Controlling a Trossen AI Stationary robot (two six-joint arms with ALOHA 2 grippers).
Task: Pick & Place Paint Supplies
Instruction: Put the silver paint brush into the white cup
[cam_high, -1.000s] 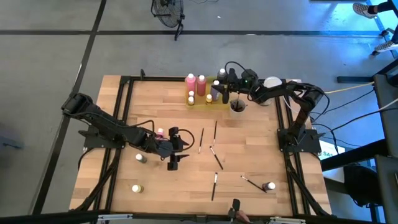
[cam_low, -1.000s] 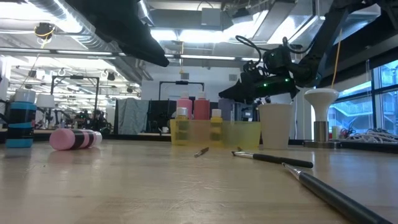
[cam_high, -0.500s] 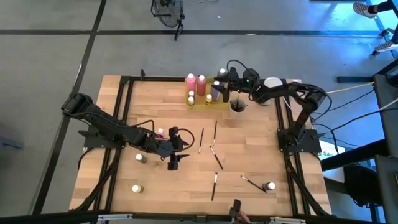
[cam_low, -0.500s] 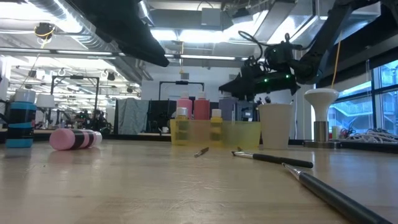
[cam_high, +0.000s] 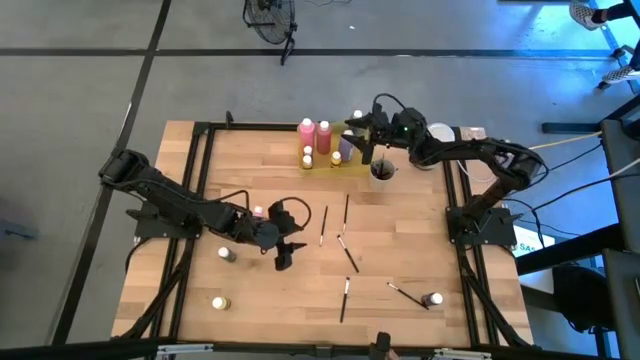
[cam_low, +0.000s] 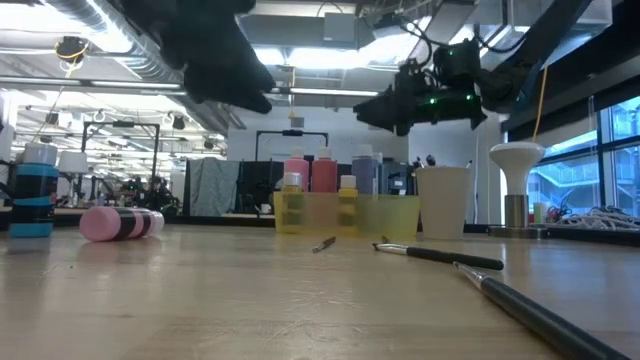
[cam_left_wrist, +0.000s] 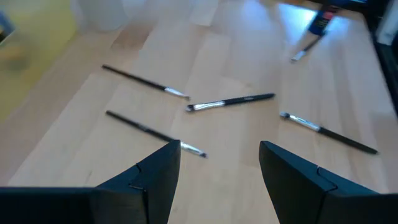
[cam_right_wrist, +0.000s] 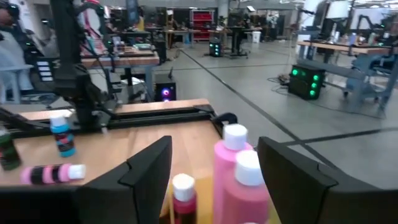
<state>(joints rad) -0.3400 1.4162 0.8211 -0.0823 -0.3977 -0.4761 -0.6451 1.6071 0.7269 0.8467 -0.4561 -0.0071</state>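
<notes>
Several thin dark paintbrushes (cam_high: 346, 208) lie flat on the wooden table's middle. My left gripper (cam_high: 284, 260) hovers open left of them, slanting down, with nothing between its fingers (cam_left_wrist: 219, 149). Two pink bottles (cam_high: 314, 131), a purple-grey bottle (cam_low: 365, 170) and small white-capped ones stand in the yellow tray (cam_high: 335, 160) at the far edge. My right gripper (cam_high: 360, 138) hangs open and level above the tray, clear of the bottles (cam_right_wrist: 214, 146). A pink-and-black bottle (cam_low: 120, 222) lies on its side at the left.
A pale cup (cam_high: 381, 171) stands right of the tray. Small bottles (cam_high: 225, 254) (cam_high: 219, 302) (cam_high: 433, 299) stand near the table's front corners, and a blue bottle (cam_low: 35, 200) at the far left. A black frame (cam_high: 200, 150) runs around the table.
My right gripper has risen from tray height to well above the tray, still level; the purple-grey bottle, which it hid before, stands in the tray below. My left gripper has rolled about its own line while staying in place.
</notes>
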